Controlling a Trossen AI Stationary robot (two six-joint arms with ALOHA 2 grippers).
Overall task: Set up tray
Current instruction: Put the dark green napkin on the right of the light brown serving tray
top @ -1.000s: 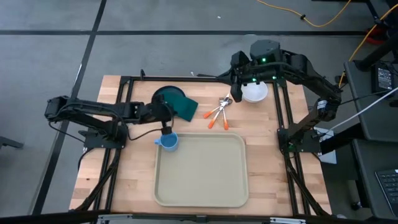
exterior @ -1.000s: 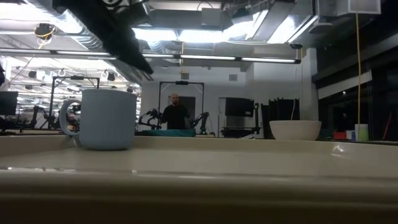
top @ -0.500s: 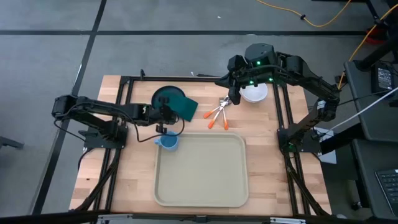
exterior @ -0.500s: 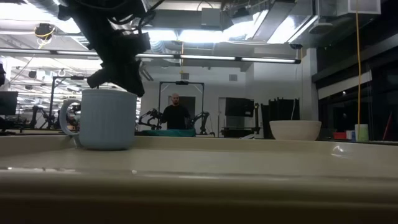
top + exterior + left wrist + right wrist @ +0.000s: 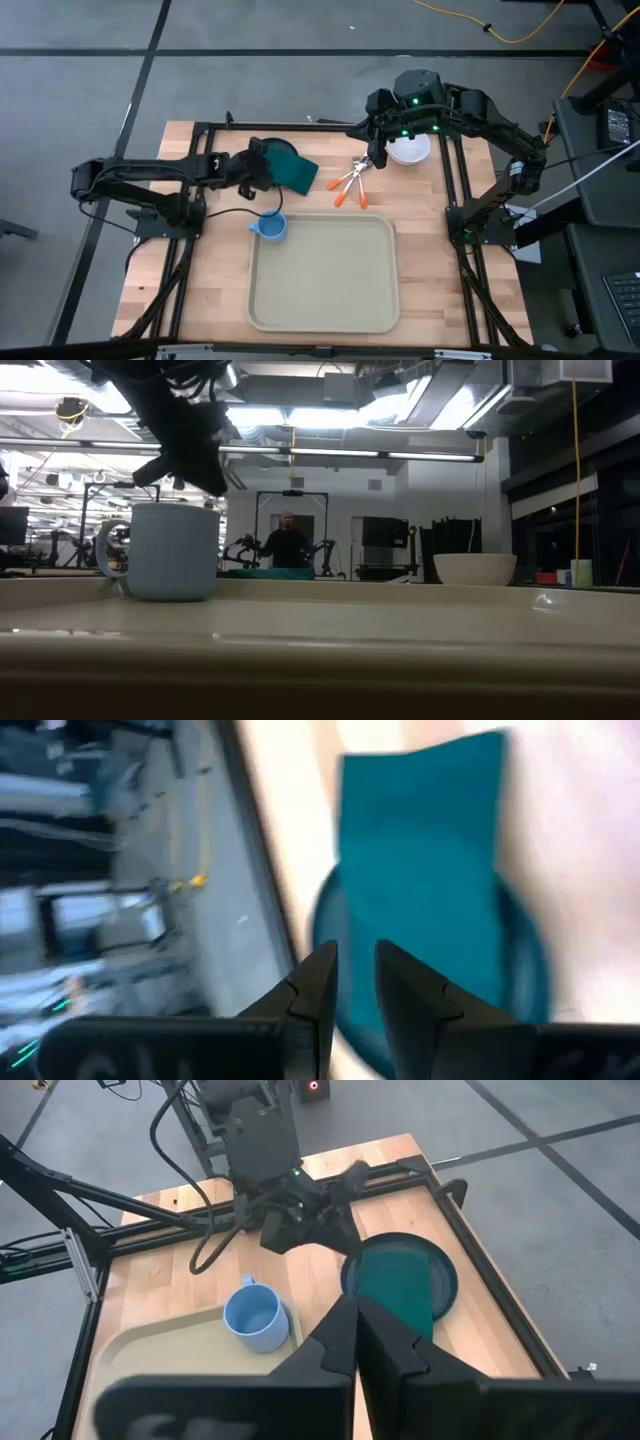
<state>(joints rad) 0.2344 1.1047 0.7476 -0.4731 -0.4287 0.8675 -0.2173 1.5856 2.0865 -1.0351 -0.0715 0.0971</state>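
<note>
We aim for the napkin and plate next

The left gripper (image 5: 262, 170), fingers nearly closed on nothing, hangs above the dark teal round plate (image 5: 268, 153) and dark green napkin (image 5: 296, 170); we should open wider first. The right gripper (image 5: 378, 158), clenched and empty, waits beside the white bowl (image 5: 410, 148). Below both lies the large cream plastic tray (image 5: 322, 272), bare except the pale blue mug (image 5: 271, 228) on its corner.

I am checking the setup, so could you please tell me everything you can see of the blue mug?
The blue mug is a light blue, glossy, ceramic-looking cup with one loop handle. It stands upright and looks empty. It sits at the far left corner of the beige tray, seemingly on its rim. Neither gripper touches it: the left gripper is over the teal plate and napkin.
</note>
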